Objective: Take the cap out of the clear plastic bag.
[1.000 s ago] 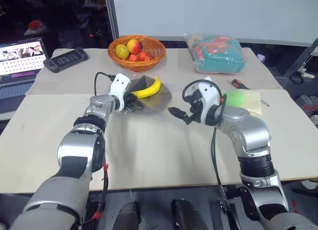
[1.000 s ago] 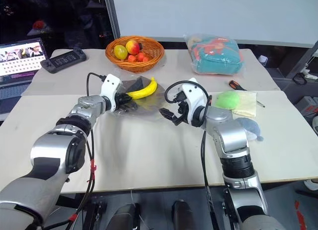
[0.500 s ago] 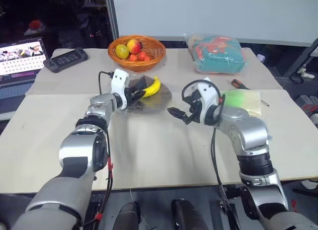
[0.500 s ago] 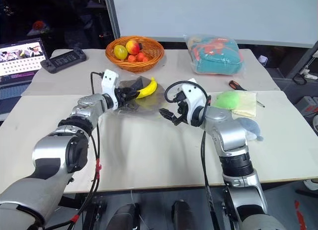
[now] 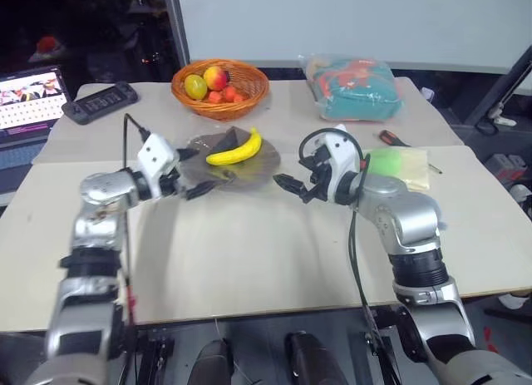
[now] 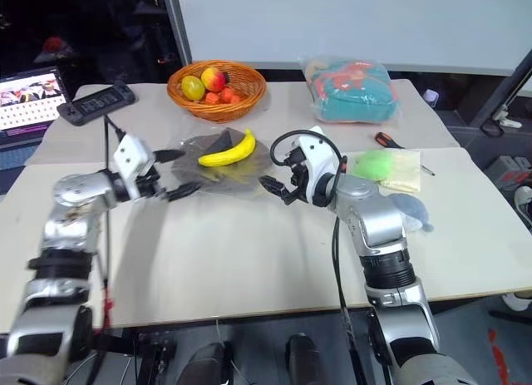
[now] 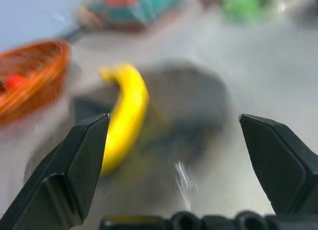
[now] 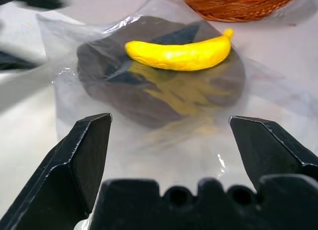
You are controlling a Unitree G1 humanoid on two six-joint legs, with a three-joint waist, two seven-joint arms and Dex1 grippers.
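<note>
**Cap lies inside bag, both grippers spread wide and empty**

The cap [image 8: 164,86] is brown soft fabric, flattened into a rounded patch with darker folds showing near its left part. It lies inside the clear plastic bag [image 8: 74,56], a glossy, crinkled sheet whose edges spread beyond the cap on every side. A yellow banana [image 8: 180,53] rests on top of the bag, across the far part of the cap. Bag and cap sit flat on the beige table [image 5: 274,260], at mid-depth and a little left of centre, just on the near side of the orange fruit basket [image 5: 219,86].

The left gripper [image 5: 189,170] stands at the bag's left edge with its fingers spread wide, holding nothing; whether a fingertip touches the plastic cannot be told. The right gripper [image 5: 295,185] stands just off the bag's near right edge, fingers likewise wide apart and empty, pointing toward the cap.

Farther back on the right lies a puffy clear bag with teal and orange contents [image 5: 351,87]. To the right of the right arm sits a green soft lump [image 5: 397,163] on a pale cloth, with a screwdriver [image 5: 392,138] just beyond it. A laptop [image 5: 30,101] and a dark handheld device [image 5: 101,100] occupy the far left.
</note>
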